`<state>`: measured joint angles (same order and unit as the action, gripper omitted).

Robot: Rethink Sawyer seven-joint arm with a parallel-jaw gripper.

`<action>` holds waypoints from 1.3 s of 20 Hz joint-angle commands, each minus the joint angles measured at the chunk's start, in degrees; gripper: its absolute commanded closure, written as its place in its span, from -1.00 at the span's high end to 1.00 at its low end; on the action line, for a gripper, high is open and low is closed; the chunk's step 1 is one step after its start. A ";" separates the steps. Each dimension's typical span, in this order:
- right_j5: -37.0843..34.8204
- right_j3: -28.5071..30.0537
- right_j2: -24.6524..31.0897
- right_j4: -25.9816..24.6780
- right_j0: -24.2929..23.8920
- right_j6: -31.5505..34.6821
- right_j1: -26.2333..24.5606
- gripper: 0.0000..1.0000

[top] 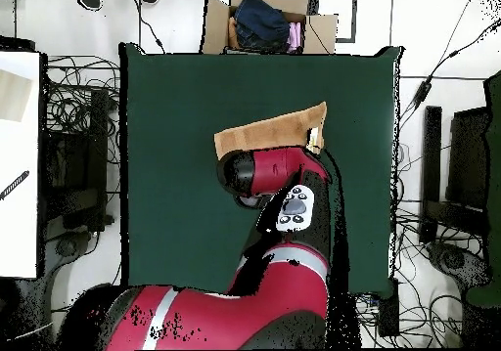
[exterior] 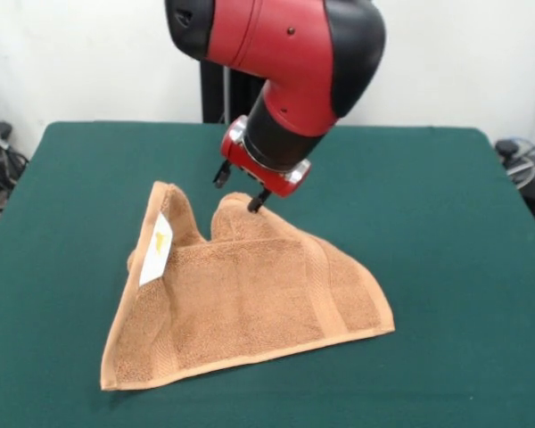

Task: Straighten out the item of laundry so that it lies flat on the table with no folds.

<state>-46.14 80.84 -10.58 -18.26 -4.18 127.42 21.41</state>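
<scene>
The item of laundry (exterior: 250,303) is an orange-tan towel lying crumpled on the green table (exterior: 446,223). Its left side is folded over and shows a white label (exterior: 157,245). Its far edge rises in two humps. My gripper (exterior: 240,190) hangs just over the right hump with its fingers apart; one fingertip (exterior: 257,204) touches the cloth there. In the overhead view the towel (top: 269,132) shows only as a strip beyond the arm (top: 279,176), which hides the gripper.
Green table (top: 166,171) extends on all sides of the towel. Beyond the far table edge in the overhead view stands a cardboard box (top: 217,24) with clothes. Cables and equipment lie on the floor around the table.
</scene>
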 commanded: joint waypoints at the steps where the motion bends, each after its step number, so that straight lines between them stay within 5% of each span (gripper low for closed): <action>1: 4.85 5.99 6.82 -2.87 -1.76 -5.52 -0.19 1.00; 11: 1.16 18.43 10.21 0.15 -2.81 -7.68 12.98 1.00; 26: 1.92 14.82 10.64 -4.18 -1.74 -4.90 8.22 1.00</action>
<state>-46.12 94.80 -5.34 -19.06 -6.13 127.42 31.75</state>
